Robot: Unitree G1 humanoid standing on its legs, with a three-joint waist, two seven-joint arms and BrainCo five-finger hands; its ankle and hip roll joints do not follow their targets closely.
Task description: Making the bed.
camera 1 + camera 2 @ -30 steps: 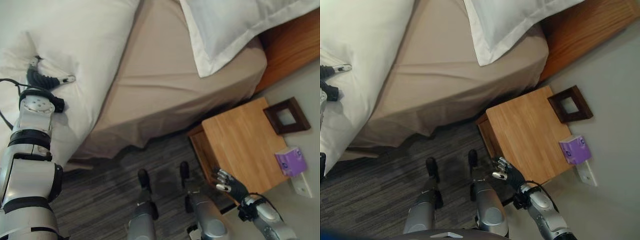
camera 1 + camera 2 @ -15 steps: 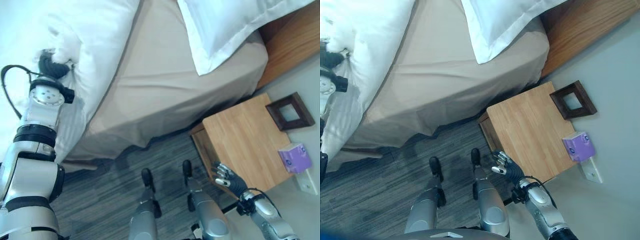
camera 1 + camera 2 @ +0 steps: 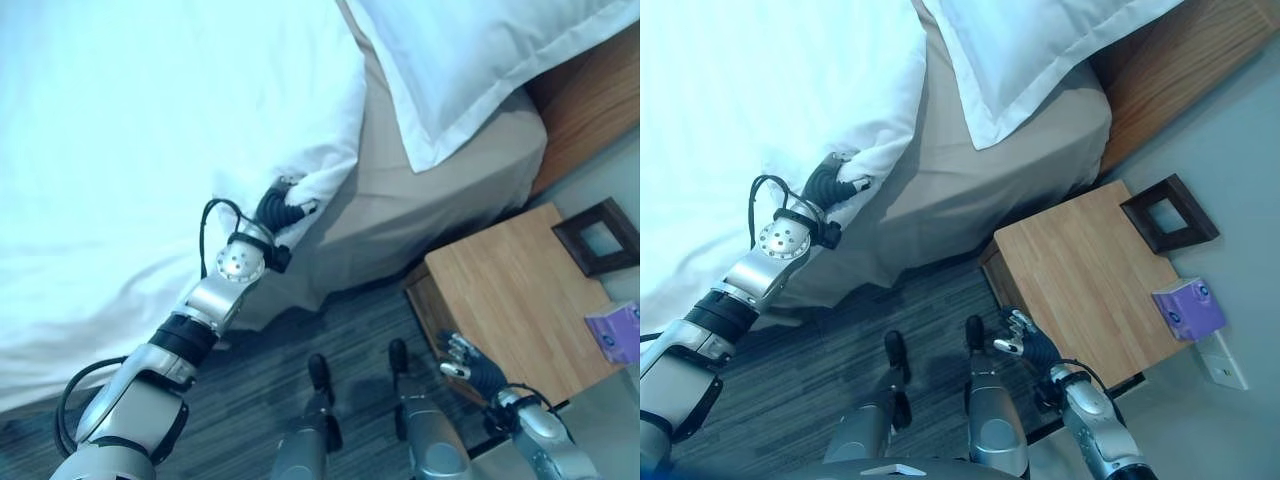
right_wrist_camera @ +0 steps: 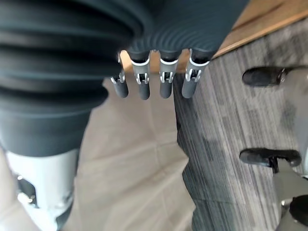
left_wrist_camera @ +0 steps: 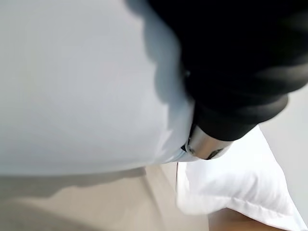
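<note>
Left hand, fingers bunched on the white duvet corner at the bed's 6 o'clock edge, pillow at 1 o'clock; right hand relaxed, empty; a thin pinch risks cloth slipping free.

one duvet, one pillow, one nightstand

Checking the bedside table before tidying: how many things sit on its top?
2: a dark square wooden frame at the wooden nightstand's far corner, and a purple tissue box at its wall-side edge. Nothing looks hidden.
</note>
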